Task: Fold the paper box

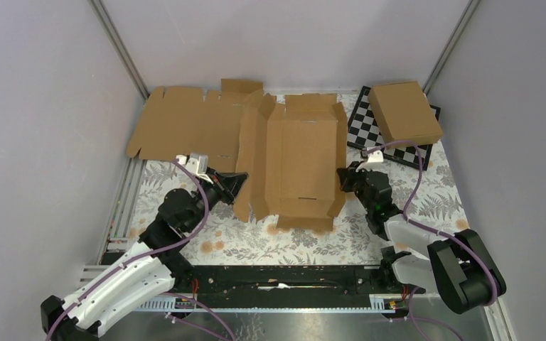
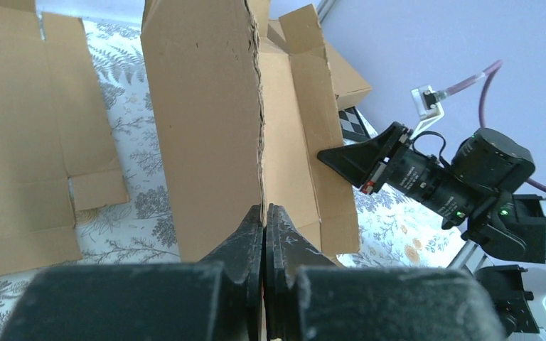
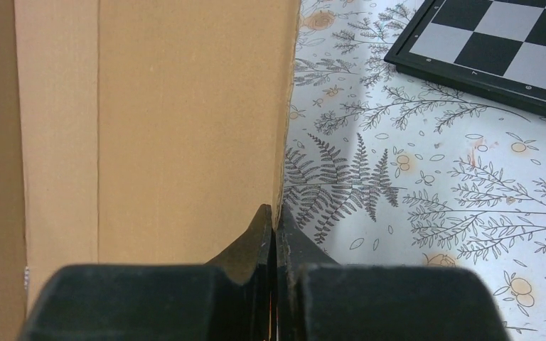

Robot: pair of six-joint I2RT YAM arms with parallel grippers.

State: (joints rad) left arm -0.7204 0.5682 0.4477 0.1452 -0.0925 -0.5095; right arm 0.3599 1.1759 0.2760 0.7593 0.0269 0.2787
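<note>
Pale lilac walls [image 1: 284, 35] close me in on three sides, joined by slim metal posts [image 1: 119, 46]. The table [image 1: 256, 245] below me wears a white cloth [image 3: 426, 177] printed with grey ferns and orange flowers.

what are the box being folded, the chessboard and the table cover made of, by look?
Paper box: matte plain brown cardboard, likely corrugated; the ragged flap edge in the left wrist view shows layered fibre.
Chessboard: smooth, slightly glossy printed squares, black rim; core unclear, maybe plastic or coated board.
Table cover: fern-print sheet lying flat, vinyl or cloth; can't tell which.
</note>
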